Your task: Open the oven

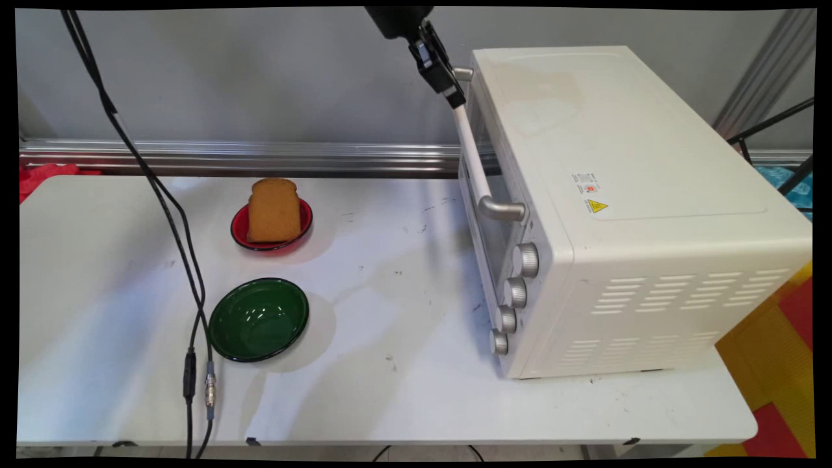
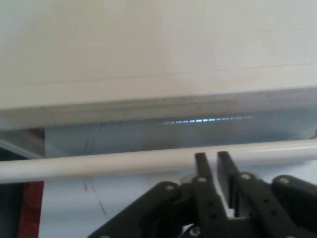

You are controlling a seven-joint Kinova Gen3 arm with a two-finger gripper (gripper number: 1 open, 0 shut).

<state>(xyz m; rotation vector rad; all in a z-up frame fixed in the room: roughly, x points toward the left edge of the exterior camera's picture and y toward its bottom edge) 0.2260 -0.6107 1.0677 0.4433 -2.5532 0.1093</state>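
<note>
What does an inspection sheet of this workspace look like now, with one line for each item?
Surface: white table, with small dark marks.
Job's things: white toaster oven on the right, door closed, white handle bar across its front; bread slice standing in a red bowl; empty green bowl nearer the camera.
Clutter: nothing seen.
Gripper: black gripper at the far end of the handle bar, fingers nearly together against it.
Cables: black cables hang across the left side, over the table edge.
Surroundings: grey wall, metal rail, red cloth at left.
</note>
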